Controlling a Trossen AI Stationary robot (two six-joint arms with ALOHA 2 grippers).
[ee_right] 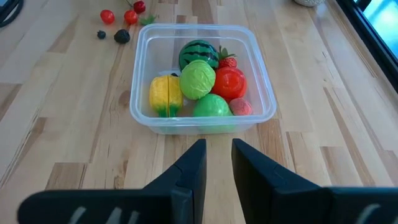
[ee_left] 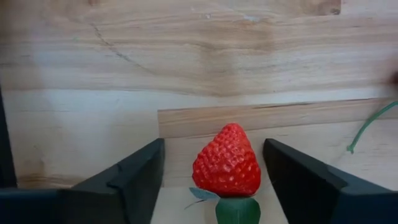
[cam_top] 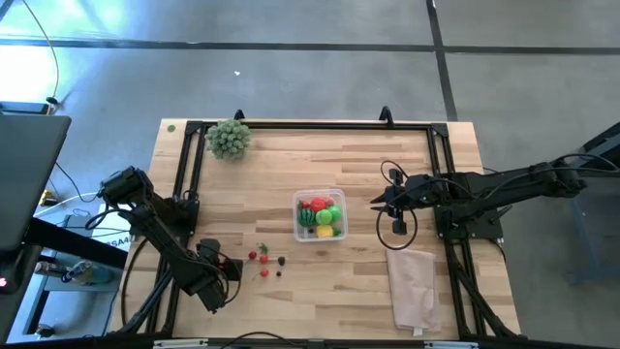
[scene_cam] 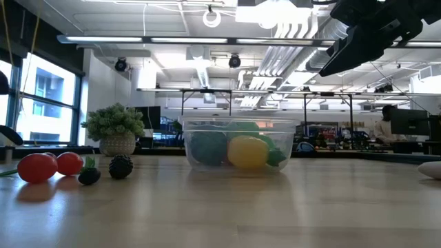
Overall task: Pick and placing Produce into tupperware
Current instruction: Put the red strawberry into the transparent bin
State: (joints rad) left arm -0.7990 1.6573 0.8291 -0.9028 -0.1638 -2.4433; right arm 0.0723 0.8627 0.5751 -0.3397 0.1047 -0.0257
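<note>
The tupperware is a clear squarish tub standing on the table's middle. It holds a striped green ball, green, yellow and red produce. More produce lies loose on the wood toward the near left: small red pieces and dark berries. My left gripper is low and open beside them. Its fingers stand on either side of a red strawberry that lies on the table, with a gap on each side. My right gripper hangs right of the tupperware, empty, fingers narrowly apart.
A bushy pale-green plant stands at the far left corner. A folded beige cloth lies near the right front edge. A black frame runs along the table's far side. Bare wood lies between the tupperware and the loose produce.
</note>
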